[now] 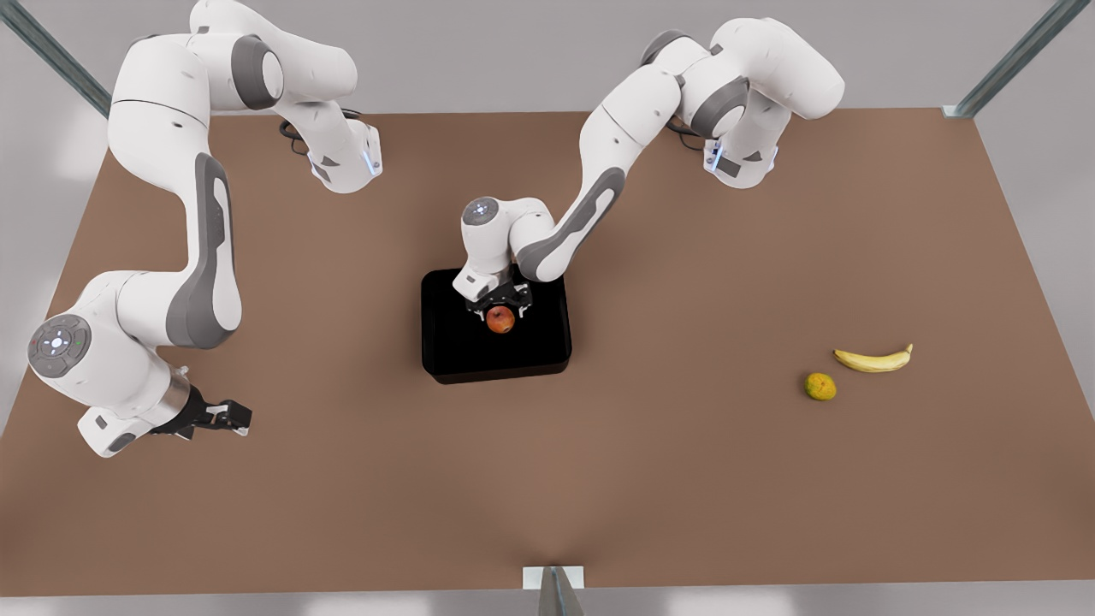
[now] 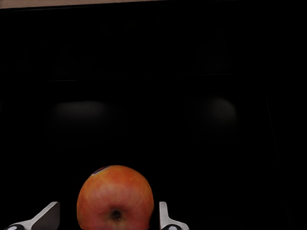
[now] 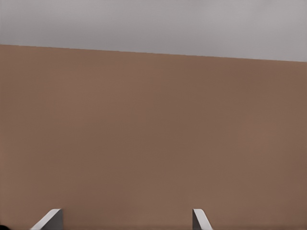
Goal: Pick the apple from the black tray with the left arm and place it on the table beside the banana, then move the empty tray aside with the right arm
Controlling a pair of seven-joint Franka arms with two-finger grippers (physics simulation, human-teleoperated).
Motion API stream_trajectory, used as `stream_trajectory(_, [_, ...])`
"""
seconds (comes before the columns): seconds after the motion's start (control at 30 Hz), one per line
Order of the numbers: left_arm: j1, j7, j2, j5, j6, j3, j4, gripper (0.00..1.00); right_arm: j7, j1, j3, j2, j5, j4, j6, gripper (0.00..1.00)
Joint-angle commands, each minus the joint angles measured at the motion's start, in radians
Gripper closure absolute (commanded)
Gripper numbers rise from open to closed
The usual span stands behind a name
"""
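Observation:
The red-orange apple (image 1: 500, 320) lies in the black tray (image 1: 535, 342) at the middle of the table (image 1: 684, 479). My left gripper (image 1: 500, 313) hangs straight over it, open, with a finger on each side. In the left wrist view the apple (image 2: 115, 197) sits between the fingertips (image 2: 48, 215); one is close to its skin and the other stands a little apart. The tray floor (image 2: 153, 96) spreads dark behind it. The yellow banana (image 1: 873, 360) lies far off at the front view's right. My right gripper (image 1: 240, 418) waits low at the front view's left, open and holding nothing (image 3: 125, 221).
A yellow-green round fruit (image 1: 819, 386) lies just beside the banana, on its near left side. Both arm bases stand at the table's far edge. Bare brown tabletop (image 3: 153, 143) stretches ahead of the right gripper.

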Motion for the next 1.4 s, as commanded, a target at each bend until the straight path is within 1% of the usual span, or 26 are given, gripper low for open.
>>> stream_trajectory(0.0, [0.000,-0.131,0.002,0.009,0.037,0.000,-0.001,0.00,-0.003,0.000,0.000,0.000,0.000,0.000,-0.001,0.00])
stream_trajectory(0.27, [0.003,-0.131,0.008,0.010,0.054,0.002,-0.011,0.00,-0.003,-0.001,0.000,0.000,0.000,0.000,-0.001,0.00])
stream_trajectory(0.3, [0.003,-0.134,0.008,0.010,0.052,0.002,-0.011,0.22,-0.003,-0.001,0.000,0.000,0.000,0.002,-0.001,0.00])
stream_trajectory(0.33, [0.003,-0.134,0.008,0.010,0.054,0.002,-0.011,0.35,-0.003,-0.001,0.000,0.000,-0.002,0.002,-0.001,0.00])
stream_trajectory(0.47, [0.002,-0.132,-0.008,0.009,0.026,0.002,-0.011,0.35,-0.006,-0.001,0.000,0.000,-0.002,0.002,-0.001,0.00])
stream_trajectory(0.57, [0.030,0.000,-0.154,-0.025,-0.228,-0.005,-0.011,0.31,-0.001,0.000,0.001,-0.002,-0.002,0.002,-0.001,0.00])
stream_trajectory(0.6, [0.072,0.145,-0.217,-0.092,-0.305,-0.003,-0.018,0.30,0.002,0.008,0.006,-0.005,-0.003,0.002,-0.013,0.00])
stream_trajectory(0.63, [0.154,0.314,-0.338,-0.154,-0.324,-0.003,-0.113,0.30,0.041,0.051,0.006,-0.034,0.000,0.002,-0.065,0.00])
stream_trajectory(0.67, [0.250,0.494,-0.438,-0.180,-0.324,-0.003,-0.222,0.30,0.173,0.111,0.003,-0.045,-0.003,0.005,-0.142,0.00])
stream_trajectory(0.7, [0.316,0.612,-0.461,-0.195,-0.324,-0.003,-0.247,0.30,0.279,0.164,0.003,-0.068,0.000,0.010,-0.180,0.00])
stream_trajectory(0.73, [0.381,0.718,-0.458,-0.195,-0.318,-0.001,-0.257,0.30,0.428,0.237,0.008,-0.068,0.000,0.057,-0.223,0.00])
stream_trajectory(0.8, [0.496,0.905,-0.449,-0.197,-0.299,-0.001,-0.259,0.30,0.606,0.322,0.004,-0.066,0.002,0.076,-0.234,0.00])
stream_trajectory(0.83, [0.571,1.036,-0.444,-0.197,-0.281,-0.001,-0.265,0.30,0.644,0.371,0.012,-0.066,-0.003,0.076,-0.235,0.00])
stream_trajectory(0.87, [0.652,1.180,-0.443,-0.247,-0.252,-0.001,-0.270,0.30,0.669,0.390,0.009,-0.066,0.000,0.074,-0.248,0.00])
stream_trajectory(0.9, [0.721,1.290,-0.424,-0.278,-0.213,-0.001,-0.277,0.30,0.672,0.413,0.012,-0.092,0.005,0.036,-0.284,0.03])
stream_trajectory(0.93, [0.746,1.334,-0.412,-0.278,-0.180,-0.001,-0.291,0.30,0.675,0.415,0.014,-0.121,0.014,-0.004,-0.283,0.05])
stream_trajectory(0.97, [0.806,1.425,-0.404,-0.280,-0.131,-0.001,-0.317,0.30,0.683,0.442,0.021,-0.255,0.014,-0.210,-0.185,0.03])
stream_trajectory(1.0, [0.864,1.517,-0.380,-0.283,-0.101,-0.001,-0.319,0.30,0.756,0.450,0.061,-0.400,0.011,-0.445,-0.039,0.00])
stream_trajectory(1.03, [0.913,1.589,-0.357,-0.283,-0.068,-0.001,-0.319,0.30,0.801,0.450,0.096,-0.450,0.005,-0.510,-0.033,0.00])
stream_trajectory(1.07, [0.945,1.639,-0.343,-0.292,-0.048,-0.001,-0.319,0.30,0.812,0.450,0.101,-0.479,0.011,-0.556,-0.025,0.01])
stream_trajectory(1.1, [0.981,1.712,-0.331,-0.312,-0.026,-0.001,-0.322,0.30,0.812,0.450,0.133,-0.566,0.011,-0.722,0.122,0.01])
stream_trajectory(1.13, [1.022,1.764,-0.318,-0.313,-0.011,-0.003,-0.322,0.30,0.818,0.450,0.149,-0.565,0.011,-0.728,0.093,0.02])
stream_trajectory(1.17, [1.044,1.785,-0.309,-0.313,-0.005,-0.001,-0.322,0.30,0.933,0.451,0.184,-0.542,0.012,-0.719,0.073,0.03])
stream_trajectory(1.23, [1.063,1.784,-0.280,-0.315,-0.005,-0.001,-0.322,0.30,0.931,0.447,0.192,-0.516,0.012,-0.724,0.085,0.02])
stream_trajectory(1.3, [1.086,1.784,-0.263,-0.313,-0.005,-0.001,-0.322,0.30,0.931,0.421,0.185,-0.464,0.014,-0.742,0.203,0.00])
stream_trajectory(1.37, [1.088,1.779,-0.245,-0.315,0.012,-0.001,-0.322,0.30,0.858,0.356,0.182,-0.462,0.014,-0.820,0.303,0.00])
